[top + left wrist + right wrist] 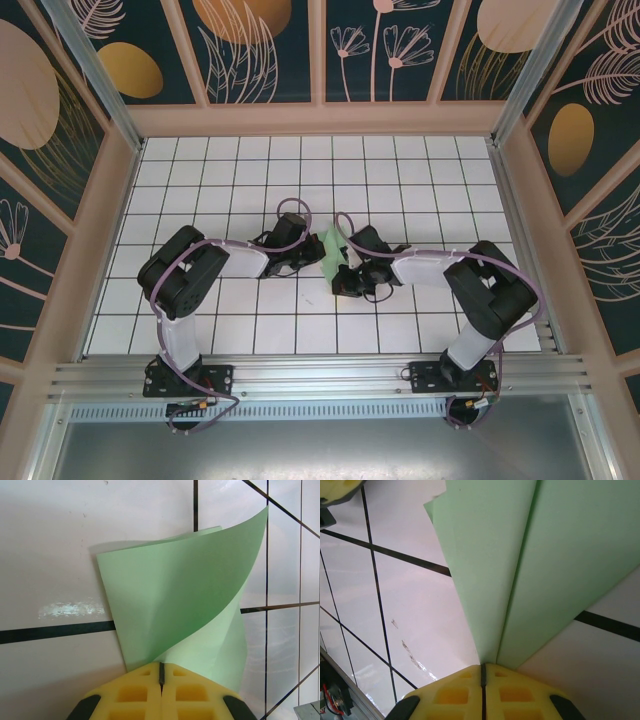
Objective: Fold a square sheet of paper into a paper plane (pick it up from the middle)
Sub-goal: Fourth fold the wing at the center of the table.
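Together, both claws pinch one sheet.
The left gripper (pixel 161 674) is clenched on the square sheet of paper (pixel 175 610), which curls upward. The right gripper (pixel 483 672) is clamped on its doubled layers, both near the middle of the gridded table (pixel 400 170).

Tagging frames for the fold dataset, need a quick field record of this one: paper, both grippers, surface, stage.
paper: square sheet of paper, pale green, plain, curled over on itself, not flat
left gripper: left gripper shut on the sheet's lower edge
right gripper: right gripper shut on the sheet, where two green panels meet along a line
position: sheet sits between the two grippers, near the middle of the table
surface: white gridded table
stage: loosely bent over, no pointed dart shape yet
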Controlling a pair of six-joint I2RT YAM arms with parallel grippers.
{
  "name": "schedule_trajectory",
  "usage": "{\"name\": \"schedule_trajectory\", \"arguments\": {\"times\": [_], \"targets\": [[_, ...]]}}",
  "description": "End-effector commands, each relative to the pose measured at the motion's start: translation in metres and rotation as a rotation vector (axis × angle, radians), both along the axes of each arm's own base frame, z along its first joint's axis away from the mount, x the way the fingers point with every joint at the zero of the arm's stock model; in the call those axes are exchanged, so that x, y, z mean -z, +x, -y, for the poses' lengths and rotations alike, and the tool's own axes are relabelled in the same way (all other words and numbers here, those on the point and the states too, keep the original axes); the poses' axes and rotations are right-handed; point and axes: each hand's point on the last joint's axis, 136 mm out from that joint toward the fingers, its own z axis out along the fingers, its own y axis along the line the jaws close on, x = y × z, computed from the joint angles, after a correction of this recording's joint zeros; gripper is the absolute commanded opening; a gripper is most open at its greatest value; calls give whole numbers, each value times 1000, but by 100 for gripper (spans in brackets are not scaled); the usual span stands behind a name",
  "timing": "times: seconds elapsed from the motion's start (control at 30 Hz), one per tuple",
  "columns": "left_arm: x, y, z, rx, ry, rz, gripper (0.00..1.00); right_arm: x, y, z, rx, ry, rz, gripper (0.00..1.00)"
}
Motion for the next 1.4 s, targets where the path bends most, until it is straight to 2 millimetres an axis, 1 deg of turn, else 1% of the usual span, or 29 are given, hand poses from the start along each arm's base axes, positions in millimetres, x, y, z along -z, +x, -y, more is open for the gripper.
{"name": "schedule_trajectory", "arguments": {"times": [0.0,0.07,0.13,0.23,0.4,0.47,0.53,0.67,0.73,0.9,1.0,1.07,1.1,1.13,1.2,1.27,1.3,1.37], "targets": [[38,-25,-7,49,79,-113,0,31,-15,21,12,-126,-54,10],[37,-26,-7,51,80,-113,0,33,-15,26,16,-153,-52,9],[38,-26,-7,51,81,-116,0,32,-14,26,15,-157,-46,9],[38,-27,-7,53,77,-116,0,16,-8,17,5,-106,-18,9],[37,-26,-7,53,76,-112,0,-23,1,-5,-14,21,36,10],[37,-27,-6,54,76,-113,0,-32,2,-10,-22,55,47,10],[36,-27,-6,57,75,-112,0,-35,2,-13,-26,72,49,10],[36,-27,-6,58,75,-111,0,-34,3,-15,-28,79,46,10],[36,-27,-6,59,75,-112,0,-30,0,-15,-36,73,36,10],[37,-27,-5,60,74,-114,0,-8,-6,-10,-43,22,-1,10],[35,-26,-5,60,71,-111,0,8,-5,0,-16,-53,-15,10],[35,-27,-4,64,68,-111,0,11,-6,2,-20,-66,-21,10],[34,-26,-3,64,67,-108,0,8,-5,1,-19,-59,-14,9],[34,-27,-4,66,69,-109,0,0,-2,-1,-20,-43,2,10],[35,-27,-4,68,70,-107,0,-21,6,-7,-17,4,48,10],[34,-27,-4,72,69,-106,0,-47,20,-11,6,68,106,10],[33,-27,-3,73,66,-104,0,-60,31,-10,30,107,135,10],[34,-27,-4,71,66,-105,0,-76,51,-4,78,172,159,10]]}}
